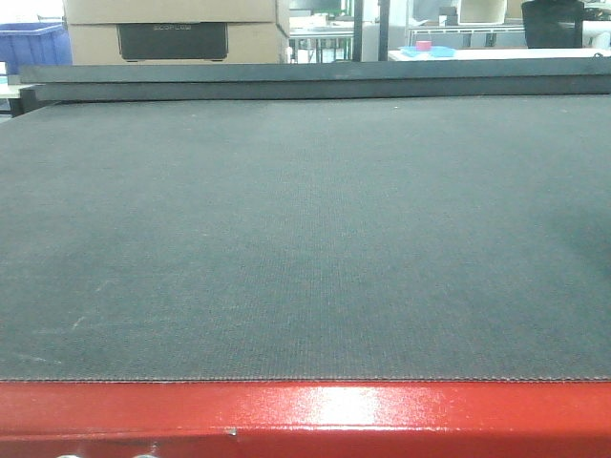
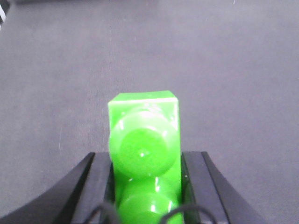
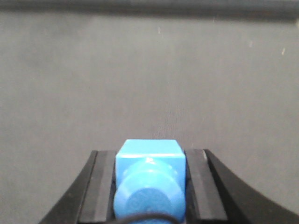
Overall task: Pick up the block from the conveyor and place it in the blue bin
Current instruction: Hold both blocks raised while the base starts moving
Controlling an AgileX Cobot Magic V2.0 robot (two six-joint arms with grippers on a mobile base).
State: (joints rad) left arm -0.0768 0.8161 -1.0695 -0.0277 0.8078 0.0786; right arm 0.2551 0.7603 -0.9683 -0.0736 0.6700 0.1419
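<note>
In the right wrist view the bright blue block (image 3: 150,161), its round stud facing the camera, sits clamped between the black fingers of my right gripper (image 3: 150,175), which is shut on it above the dark grey conveyor (image 3: 140,79). My left gripper (image 2: 145,179) is shut on a long green studded brick (image 2: 145,140) that sticks out past the fingertips, over the same belt. In the front view the conveyor belt (image 1: 305,239) lies bare behind its glossy red frame edge (image 1: 305,415), and neither gripper shows there. A blue bin (image 1: 33,46) stands at the far left behind the belt.
Cardboard boxes (image 1: 172,29) stand behind the conveyor's far edge. A white table with a small blue tray (image 1: 427,49) and a pink-red container (image 1: 552,23) is at the back right.
</note>
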